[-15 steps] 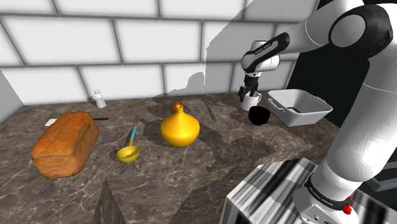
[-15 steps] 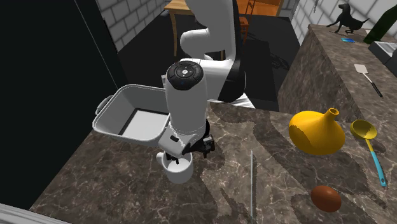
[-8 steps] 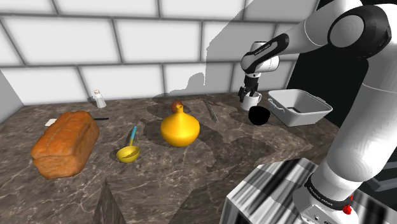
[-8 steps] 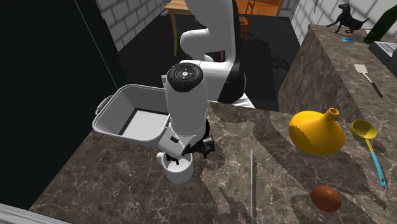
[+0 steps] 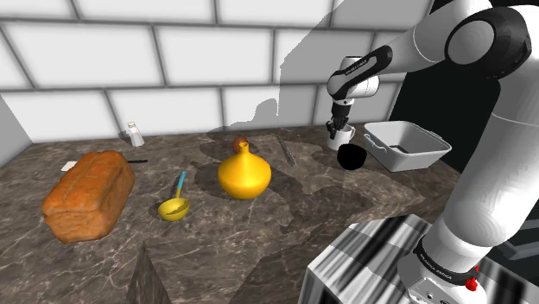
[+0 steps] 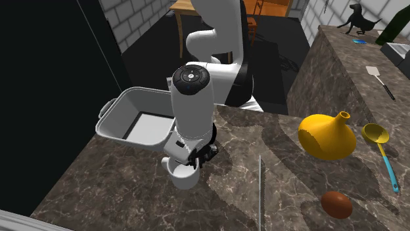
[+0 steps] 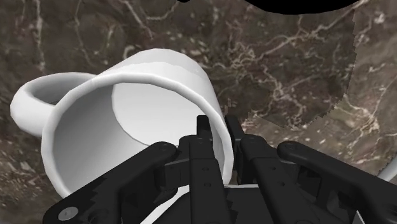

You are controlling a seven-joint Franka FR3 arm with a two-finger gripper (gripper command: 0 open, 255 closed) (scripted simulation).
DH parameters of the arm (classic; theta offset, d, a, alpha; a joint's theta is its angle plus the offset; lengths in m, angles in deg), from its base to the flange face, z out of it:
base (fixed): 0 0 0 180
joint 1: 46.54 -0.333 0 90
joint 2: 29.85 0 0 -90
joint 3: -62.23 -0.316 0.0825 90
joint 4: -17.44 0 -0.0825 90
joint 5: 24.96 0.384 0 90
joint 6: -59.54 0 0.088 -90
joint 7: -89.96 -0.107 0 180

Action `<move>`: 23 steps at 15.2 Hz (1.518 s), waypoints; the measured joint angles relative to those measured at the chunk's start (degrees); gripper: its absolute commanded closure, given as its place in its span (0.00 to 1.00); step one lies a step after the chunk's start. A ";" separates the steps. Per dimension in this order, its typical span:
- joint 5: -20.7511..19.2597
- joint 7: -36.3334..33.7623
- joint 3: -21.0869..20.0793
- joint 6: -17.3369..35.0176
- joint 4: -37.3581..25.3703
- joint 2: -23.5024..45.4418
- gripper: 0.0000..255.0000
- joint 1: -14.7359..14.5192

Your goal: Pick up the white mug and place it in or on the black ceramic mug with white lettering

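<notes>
1. The pincer [image 7: 216,127] is clamped on the rim of the white mug [image 7: 127,121], one finger inside the wall and one outside. In the shoulder view it hangs in the upper right of the frame.
2. The white mug stands in that grip mouth up, with its handle on the side away from the fingers. It seems to be still resting on the counter [image 5: 285,207].
3. In the shoulder view the black mug [image 5: 351,157] stands just below and right of it, close beside a tray [image 5: 406,145] at the frame's right.
4. The step in hand, as I judge it, is the grasp before the lift; the placing is not yet done.
5. The next move calls for more height, a short carry over the black mug's mouth, then a steady lowering. Held by one wall, the white mug could tip.
6. Compared with a second ago, the white mug sits in the same place in the second exterior view. Nothing else has shifted.
</notes>
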 measured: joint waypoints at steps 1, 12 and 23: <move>0.00 0.00 0.00 0.00 0.00 0.00 1.00 0.00; -1.48 -1.00 0.22 -6.35 -3.01 -3.53 1.00 -0.23; -2.68 -1.92 0.21 -14.31 -7.93 -6.71 1.00 -0.44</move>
